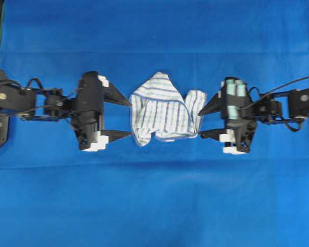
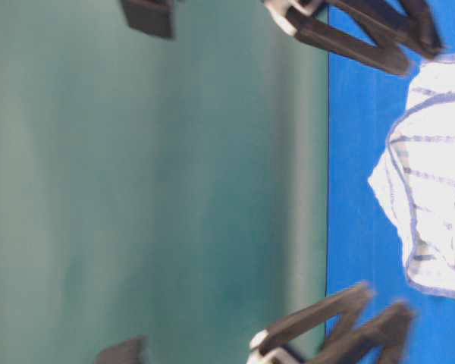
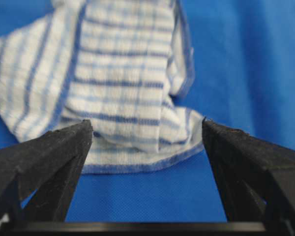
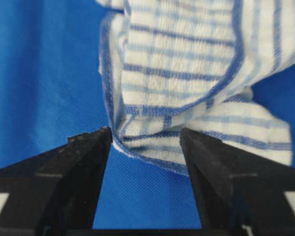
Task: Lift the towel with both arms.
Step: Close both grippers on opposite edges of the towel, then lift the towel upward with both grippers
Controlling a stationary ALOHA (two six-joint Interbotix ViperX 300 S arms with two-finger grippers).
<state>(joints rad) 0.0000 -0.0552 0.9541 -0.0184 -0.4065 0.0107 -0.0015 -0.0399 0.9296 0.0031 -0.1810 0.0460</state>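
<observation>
A blue tablecloth [image 1: 154, 206] bears the crumpled towel [image 1: 165, 110] at its middle. Left of the towel, the left gripper [image 1: 130, 118] gapes wide, holding nothing; right of it, the right gripper [image 1: 201, 123] likewise.

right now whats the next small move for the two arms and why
Probably ease both forward onto the towel and pinch. The left claw and right claw are open at its opposite edges, and it lies crumpled on the blue cloth.

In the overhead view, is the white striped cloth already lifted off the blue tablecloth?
No, the small white cloth with blue-grey stripes lies crumpled flat on the blue tablecloth, with neither black pincer closed on it.
</observation>
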